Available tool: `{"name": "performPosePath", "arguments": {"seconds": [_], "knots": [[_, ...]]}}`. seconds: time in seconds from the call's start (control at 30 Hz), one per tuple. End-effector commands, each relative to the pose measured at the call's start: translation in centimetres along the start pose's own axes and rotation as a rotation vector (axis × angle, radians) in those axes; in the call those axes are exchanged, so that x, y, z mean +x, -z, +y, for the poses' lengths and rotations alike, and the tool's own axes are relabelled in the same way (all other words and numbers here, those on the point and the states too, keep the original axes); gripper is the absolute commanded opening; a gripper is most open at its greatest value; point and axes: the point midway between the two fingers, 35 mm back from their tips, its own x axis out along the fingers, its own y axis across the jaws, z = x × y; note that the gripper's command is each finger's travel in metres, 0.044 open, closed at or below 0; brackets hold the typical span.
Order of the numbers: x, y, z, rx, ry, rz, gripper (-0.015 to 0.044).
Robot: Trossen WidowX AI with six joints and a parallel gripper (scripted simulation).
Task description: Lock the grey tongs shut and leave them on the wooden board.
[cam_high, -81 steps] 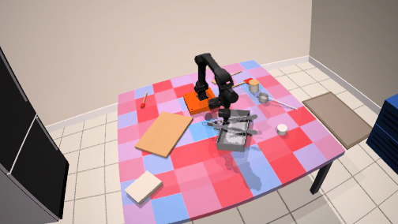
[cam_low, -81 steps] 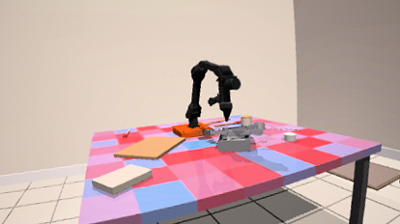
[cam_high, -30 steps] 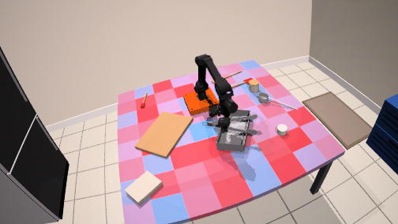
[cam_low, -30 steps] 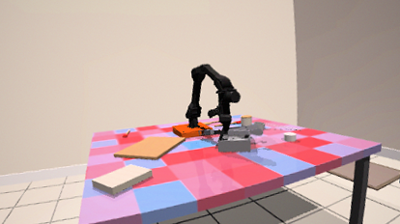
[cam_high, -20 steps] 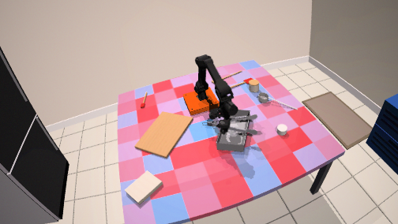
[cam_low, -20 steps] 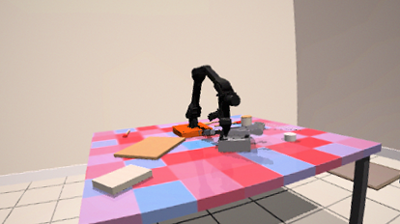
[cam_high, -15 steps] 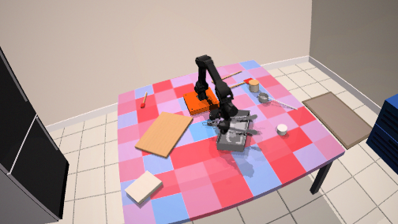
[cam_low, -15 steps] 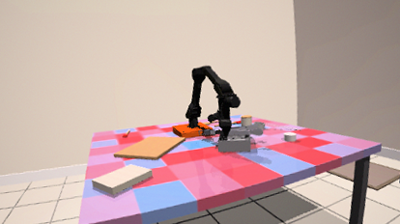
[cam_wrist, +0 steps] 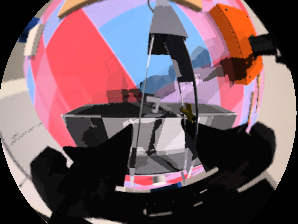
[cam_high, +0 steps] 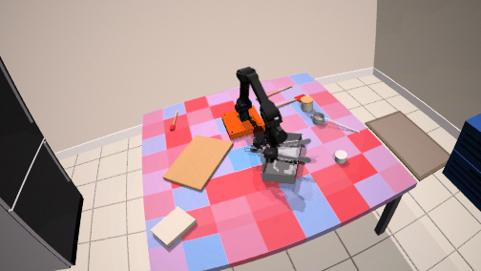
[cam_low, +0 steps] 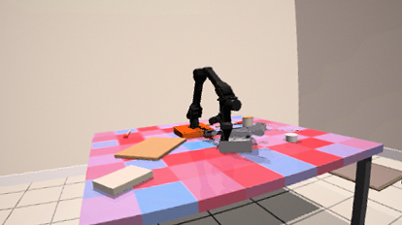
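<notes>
- Gripper opened wide, a little short of full spread, down over the tin; it has no visible grip on anything.
- Grey tongs lie spread across the roasting tin. Their long axis runs away from the gripper in the wrist view, hinge overhanging the board side, tips past the opposite rim, with both legs seemingly between the fingers — whether either touches, I cannot tell.
- Closing across that axis looks like the step in hand; squeezing level would probably not set the lock, so the tips likely need tilting up first.
- Tin walls sit close below and could catch a finger during that tilt.
- Orange base plate stands near the hinge end, beside the path.
- Wooden board lies beyond the hinge — well apart from the tin, no tongs on it.
</notes>
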Motion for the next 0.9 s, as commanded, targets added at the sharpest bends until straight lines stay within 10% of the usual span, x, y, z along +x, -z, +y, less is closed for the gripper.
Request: {"name": "performPosePath", "arguments": {"seconds": [0.0,0.87], "knots": [[-0.05,0.01,0.01,0.0,0.0,0.0,0.0328],[-0.05,0.01,0.01,0.0,0.0,0.0,0.0155]]}}
